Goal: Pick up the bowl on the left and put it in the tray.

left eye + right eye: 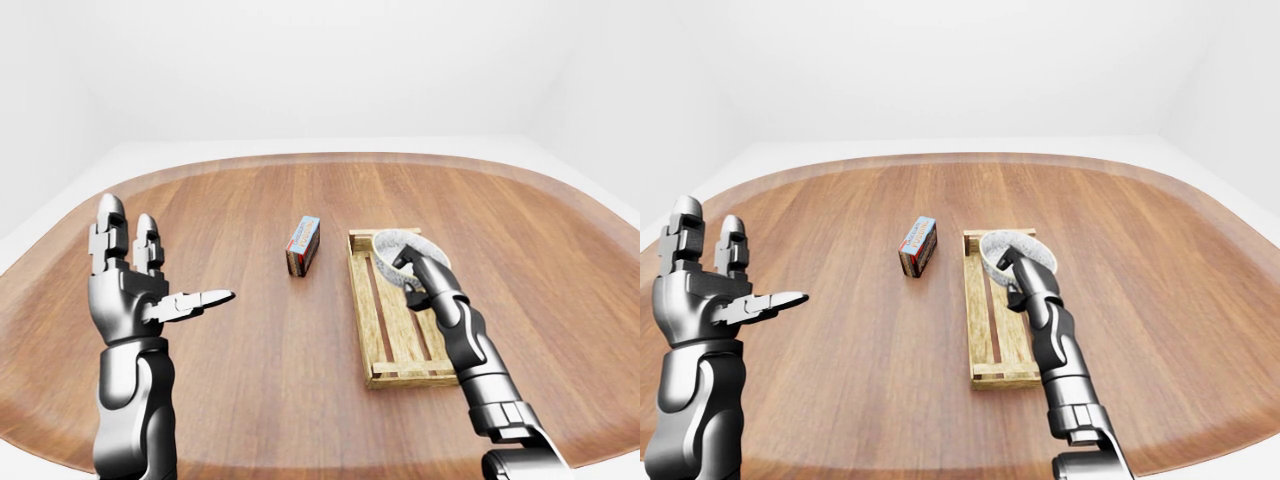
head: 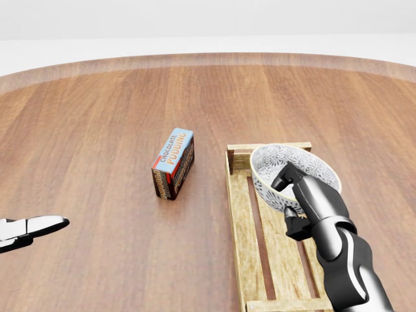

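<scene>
Table (image 2: 97,117): broad, rounded, smooth brown wood grain. Tray (image 2: 242,221): pale slatted wood, gaps between the boards, low rim. Bowl (image 2: 273,162): round, white with grey pattern, over the tray's top end, rim pinched by your right robot hand (image 2: 291,195). Release tilted and it may catch a slat or tip out. Left robot hand (image 1: 135,285): spread wide, empty. Pudding box (image 2: 174,162): small cardboard, lying left of the tray.

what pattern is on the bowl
A fine grey-and-white speckled, lacy pattern on the bowl, clearest in the head view.
</scene>
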You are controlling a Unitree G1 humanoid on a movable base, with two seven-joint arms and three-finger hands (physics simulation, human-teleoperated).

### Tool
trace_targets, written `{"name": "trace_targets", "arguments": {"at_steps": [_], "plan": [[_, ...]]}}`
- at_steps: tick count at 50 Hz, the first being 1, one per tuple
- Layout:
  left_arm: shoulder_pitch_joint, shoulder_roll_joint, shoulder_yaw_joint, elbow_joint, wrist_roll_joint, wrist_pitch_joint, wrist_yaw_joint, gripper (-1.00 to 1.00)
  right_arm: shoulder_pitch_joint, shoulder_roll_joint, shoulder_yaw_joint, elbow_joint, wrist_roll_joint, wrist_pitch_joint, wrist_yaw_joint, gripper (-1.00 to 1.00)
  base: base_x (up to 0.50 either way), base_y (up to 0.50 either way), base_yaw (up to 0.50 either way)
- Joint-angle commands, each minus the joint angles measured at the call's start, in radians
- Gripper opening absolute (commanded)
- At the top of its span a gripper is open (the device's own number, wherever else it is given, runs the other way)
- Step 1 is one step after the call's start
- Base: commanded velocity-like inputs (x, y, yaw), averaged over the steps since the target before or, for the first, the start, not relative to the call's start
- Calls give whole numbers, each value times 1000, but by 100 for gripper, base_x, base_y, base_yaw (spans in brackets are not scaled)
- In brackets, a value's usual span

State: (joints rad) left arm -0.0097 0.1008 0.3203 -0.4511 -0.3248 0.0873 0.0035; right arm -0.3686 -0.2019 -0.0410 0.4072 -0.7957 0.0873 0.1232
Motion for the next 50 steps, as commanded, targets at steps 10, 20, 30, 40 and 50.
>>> {"name": "trace_targets", "arguments": {"at_steps": [10, 20, 30, 40, 50], "plan": [[3, -1, -1, -6, 0, 0, 0, 100, -45, 13, 20, 163, -49, 0, -83, -100, 0, 0, 0], [3, -2, -1, -11, 0, 0, 0, 100, -74, 11, 27, 292, -4, 0, -148, -100, 0, 0, 0], [1, -2, -2, -1, 1, 0, -2, 100, -93, 19, 42, 368, 5, 0, -183, -100, 0, 0, 0], [1, -3, -6, 2, 3, 0, -1, 100, -110, 21, 53, 433, 19, 0, -205, -100, 0, 0, 0], [-1, -1, -3, 3, 0, 0, 0, 100, -127, 29, 60, 474, 18, 0, -222, -100, 0, 0, 0]]}}
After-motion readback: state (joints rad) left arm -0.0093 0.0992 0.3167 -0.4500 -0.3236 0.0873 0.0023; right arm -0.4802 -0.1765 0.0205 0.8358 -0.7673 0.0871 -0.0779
